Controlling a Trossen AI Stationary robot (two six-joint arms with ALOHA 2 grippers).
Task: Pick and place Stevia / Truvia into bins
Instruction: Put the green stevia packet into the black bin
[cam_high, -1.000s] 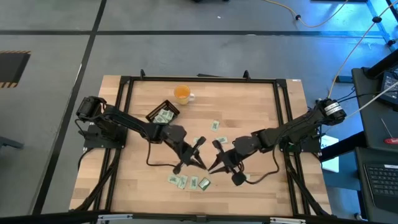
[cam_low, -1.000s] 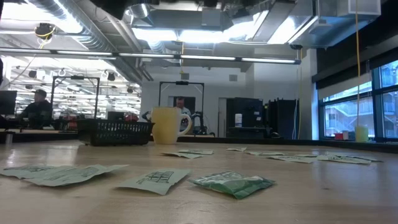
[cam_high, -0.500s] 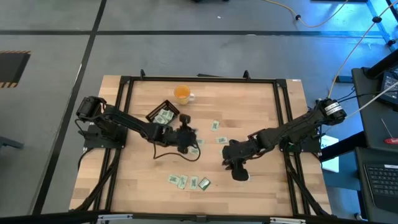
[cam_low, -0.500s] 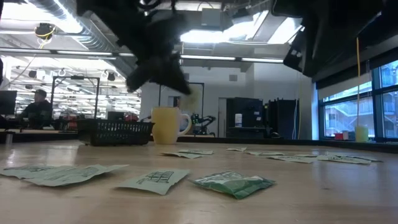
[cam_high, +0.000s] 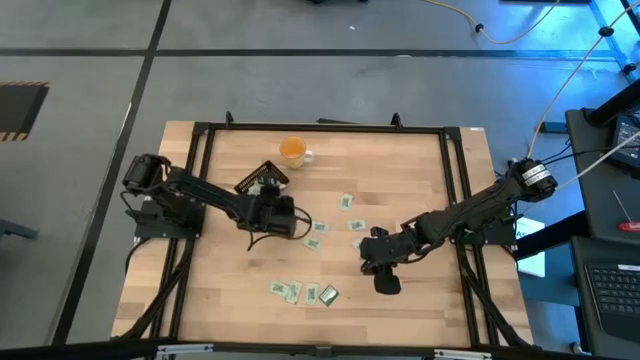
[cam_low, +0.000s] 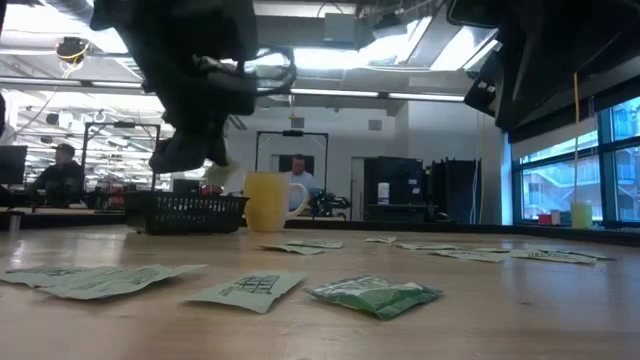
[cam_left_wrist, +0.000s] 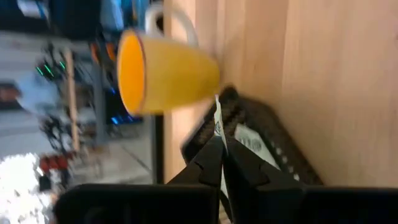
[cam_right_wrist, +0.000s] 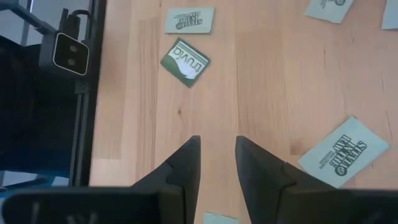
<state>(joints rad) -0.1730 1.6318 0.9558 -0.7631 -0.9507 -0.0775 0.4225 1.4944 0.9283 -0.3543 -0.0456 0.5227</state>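
Several pale green and white sachets lie flat on the wooden table, among them one (cam_high: 345, 202) near the middle and a group (cam_high: 305, 293) toward the near edge. The black tray (cam_high: 262, 182) sits far left with sachets in it, beside the orange cup (cam_high: 292, 150). My left gripper (cam_high: 268, 198) hovers at the tray's near side, shut on one sachet (cam_left_wrist: 217, 115). My right gripper (cam_right_wrist: 216, 155) is open above bare wood right of centre, fingers pointing down, with a green Truvia sachet (cam_right_wrist: 185, 61) and white ones (cam_right_wrist: 341, 152) around it. My left gripper pinches a sachet between its two fingertips (cam_left_wrist: 211, 152). The sachet shows edge-on, its free end (cam_left_wrist: 216, 106) sticking out past the fingers toward the tray. The fingers slant downward toward the tray from the table's middle. The sachet is lifted clear of table and tray.
The orange cup (cam_left_wrist: 165, 74) stands just beyond the tray (cam_left_wrist: 267, 149). A black frame rail (cam_high: 200, 140) runs around the table. Loose sachets lie in the near foreground of the low view (cam_low: 372, 295). People sit in the room behind the table.
My left gripper has travelled from the table's middle toward the far left, to the tray, carrying the sachet, and has swung round from pointing away from the tray to slanting down toward it. My right gripper has sunk a little and tipped downward over the table right of centre.
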